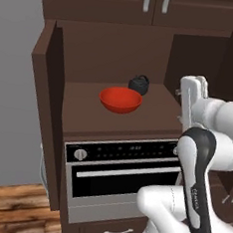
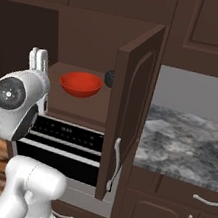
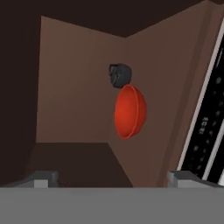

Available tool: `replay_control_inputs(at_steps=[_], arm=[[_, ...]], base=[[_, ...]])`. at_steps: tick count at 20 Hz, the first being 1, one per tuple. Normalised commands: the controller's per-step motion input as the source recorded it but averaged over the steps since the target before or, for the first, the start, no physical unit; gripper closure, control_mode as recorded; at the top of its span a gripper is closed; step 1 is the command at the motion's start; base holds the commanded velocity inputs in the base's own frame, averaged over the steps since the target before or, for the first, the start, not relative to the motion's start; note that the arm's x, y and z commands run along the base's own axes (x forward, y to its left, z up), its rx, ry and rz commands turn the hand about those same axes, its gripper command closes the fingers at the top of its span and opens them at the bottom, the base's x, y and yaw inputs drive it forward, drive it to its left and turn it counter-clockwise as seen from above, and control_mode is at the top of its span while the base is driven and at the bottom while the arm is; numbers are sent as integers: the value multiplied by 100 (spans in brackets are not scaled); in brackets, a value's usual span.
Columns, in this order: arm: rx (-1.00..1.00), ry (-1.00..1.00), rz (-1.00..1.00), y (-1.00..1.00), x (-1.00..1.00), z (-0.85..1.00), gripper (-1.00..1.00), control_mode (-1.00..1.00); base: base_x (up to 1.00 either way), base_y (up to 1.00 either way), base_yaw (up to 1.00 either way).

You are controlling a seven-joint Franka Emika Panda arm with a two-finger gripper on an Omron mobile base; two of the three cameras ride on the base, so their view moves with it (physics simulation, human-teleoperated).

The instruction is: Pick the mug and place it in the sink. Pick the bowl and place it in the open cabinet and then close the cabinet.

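One rigid red bowl [image 1: 120, 99] sits in cabinet [image 1: 44, 112]; pinch its thin rim. Your gripper [image 3: 113, 179] gapes wide, empty.

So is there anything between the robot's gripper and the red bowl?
No. In the hand view, just bare brown shelf lies between the open gripper and the round red bowl; the small dark kettle-like object sits beyond it.
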Motion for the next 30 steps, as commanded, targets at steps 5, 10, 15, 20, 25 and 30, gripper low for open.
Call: replay_control_inputs(at_steps=[5,10,15,20,25,30], arm=[[6,0,-1,-27,-78,27,-100,-100],[1,-5,-3,-16,-91,0,-100,-100],[0,-4,-2,-16,-68,0,-100,-100],[2,0,0,-24,-20,3,-100,-100],[3,0,0,-28,-10,0,-100,-100],[3,0,0,-26,-2,0,-100,-100]], base=[[0,0,0],[0,0,0],[0,0,0],[0,0,0],[0,0,0],[0,0,0]])
